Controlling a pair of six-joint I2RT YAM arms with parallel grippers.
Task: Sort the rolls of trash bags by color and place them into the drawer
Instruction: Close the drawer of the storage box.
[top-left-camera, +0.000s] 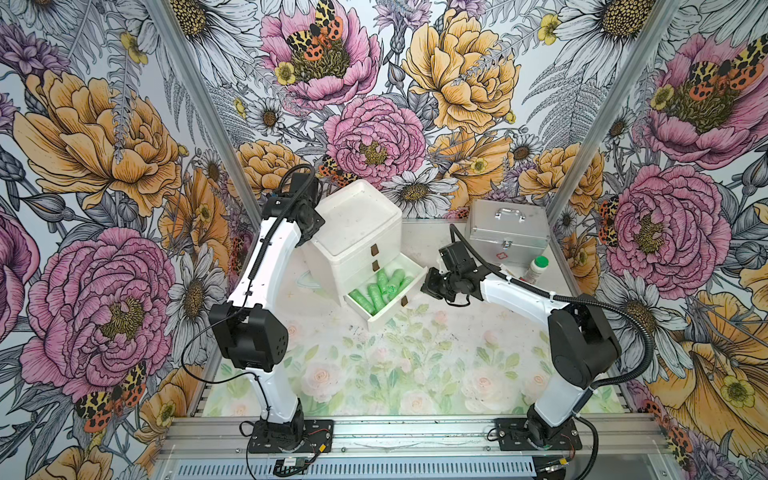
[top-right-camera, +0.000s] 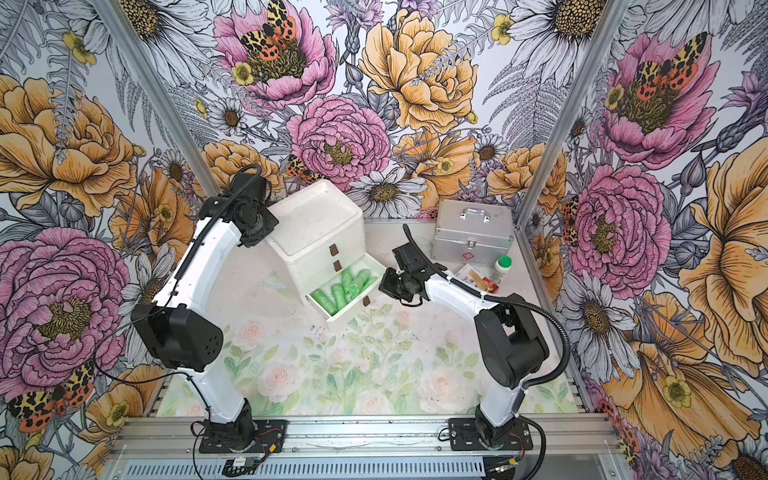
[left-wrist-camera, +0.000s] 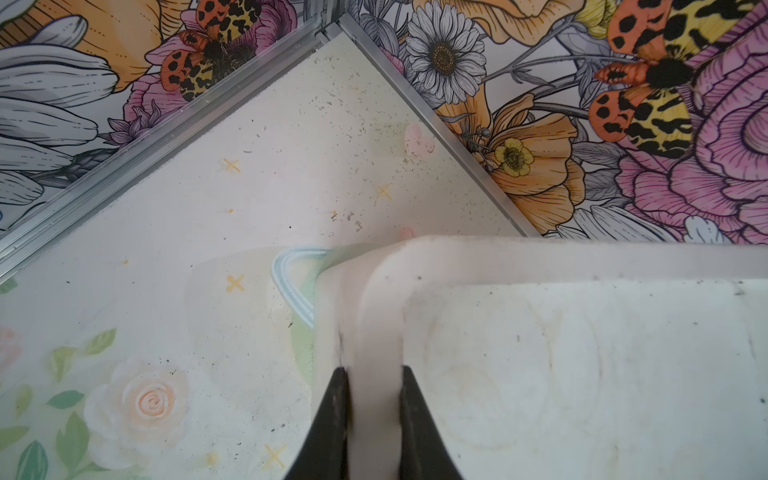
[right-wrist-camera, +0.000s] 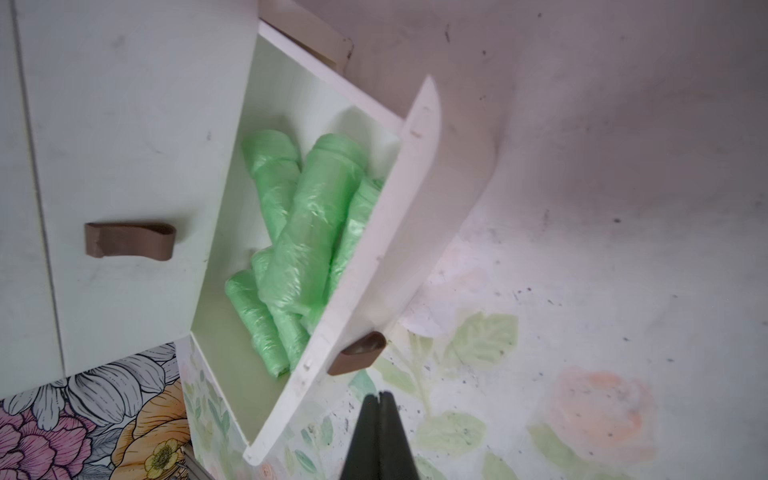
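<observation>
Three-drawer chest (top-left-camera: 357, 232), white, sits at 11 o'clock on the counter (top-left-camera: 415, 365), front facing roughly 5 o'clock.

Upper two drawers (top-left-camera: 365, 255) are shut. Bottom drawer (top-left-camera: 388, 318) stands open toward 5 o'clock. In the right wrist view it sits crooked against the chest front.

Green rolls (top-left-camera: 376, 291) are all inside that bottom drawer. They lie flat in a loose heap, several overlapping, and the exact count isn't readable. Both top views show the same.

Left hand (left-wrist-camera: 376, 374) is at the chest's 9 o'clock edge, clamped on the raised rim of the top. One finger (left-wrist-camera: 419, 415) is inside the recessed top, the other outside, with the rim filling the gap.

Right hand (right-wrist-camera: 379, 399) is at 3 o'clock of the open drawer, pinched fully together with nothing between the tips. It is near the drawer's brown pull tab (right-wrist-camera: 359, 353) but not touching it.

Silver case (top-left-camera: 507, 232) with a handle is at 1 o'clock by the back wall. White green-capped bottle (top-left-camera: 536, 268) is at 2 o'clock, just in front of the case.
</observation>
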